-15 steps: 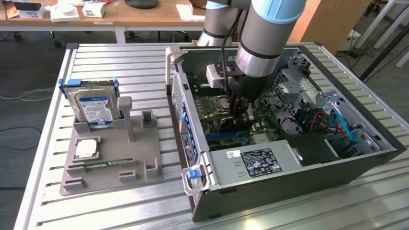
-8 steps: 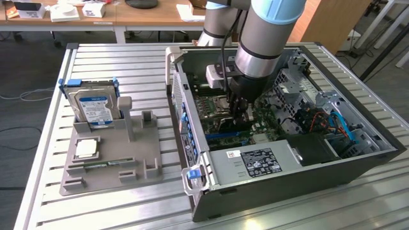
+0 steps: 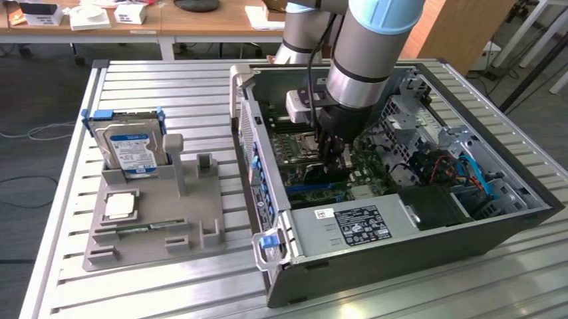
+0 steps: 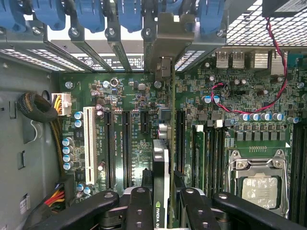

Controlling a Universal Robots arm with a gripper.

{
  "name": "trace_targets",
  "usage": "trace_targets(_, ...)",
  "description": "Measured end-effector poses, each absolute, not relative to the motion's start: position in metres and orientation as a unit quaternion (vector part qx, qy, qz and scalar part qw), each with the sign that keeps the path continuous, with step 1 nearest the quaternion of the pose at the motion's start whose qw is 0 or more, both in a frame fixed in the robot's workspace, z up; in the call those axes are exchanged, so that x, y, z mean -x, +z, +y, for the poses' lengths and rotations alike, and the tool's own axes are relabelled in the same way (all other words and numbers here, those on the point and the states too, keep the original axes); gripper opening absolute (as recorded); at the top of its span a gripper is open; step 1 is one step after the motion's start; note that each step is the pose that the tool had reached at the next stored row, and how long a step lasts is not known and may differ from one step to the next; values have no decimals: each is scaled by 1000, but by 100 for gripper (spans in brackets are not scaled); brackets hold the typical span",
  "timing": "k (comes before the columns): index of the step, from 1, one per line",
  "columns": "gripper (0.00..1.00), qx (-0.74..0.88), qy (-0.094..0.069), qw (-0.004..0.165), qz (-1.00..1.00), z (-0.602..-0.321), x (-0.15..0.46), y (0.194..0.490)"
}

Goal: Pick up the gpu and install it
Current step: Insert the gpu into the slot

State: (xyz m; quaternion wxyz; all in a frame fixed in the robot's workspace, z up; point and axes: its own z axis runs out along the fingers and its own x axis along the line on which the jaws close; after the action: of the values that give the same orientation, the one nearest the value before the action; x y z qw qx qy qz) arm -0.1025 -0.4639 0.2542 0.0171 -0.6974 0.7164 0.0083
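The gpu (image 4: 162, 163) is a thin black card seen edge-on in the wrist view, standing upright over the green motherboard (image 4: 129, 91) in line with the long expansion slots. Its silvery bracket (image 4: 165, 45) reaches the case's rear slot openings. My gripper (image 4: 163, 199) is shut on the card, with one black finger (image 4: 139, 206) on each side of it. In the exterior view the gripper (image 3: 330, 159) reaches down inside the open computer case (image 3: 497, 229), and the gpu (image 3: 321, 175) shows as a dark card just under it. Whether the card sits fully in a slot I cannot tell.
A grey parts holder (image 3: 155, 219) on the exterior view's left carries a silver hard drive (image 3: 132, 147), a processor chip (image 3: 120, 206) and a green memory stick (image 3: 133, 229). Inside the case are the power supply (image 3: 350, 226), the CPU socket (image 4: 259, 184) and red wires (image 4: 273, 100).
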Motion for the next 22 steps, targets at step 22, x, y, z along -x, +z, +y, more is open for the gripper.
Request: trace_targets(22,27,697,8,17,716,-464,102,252)
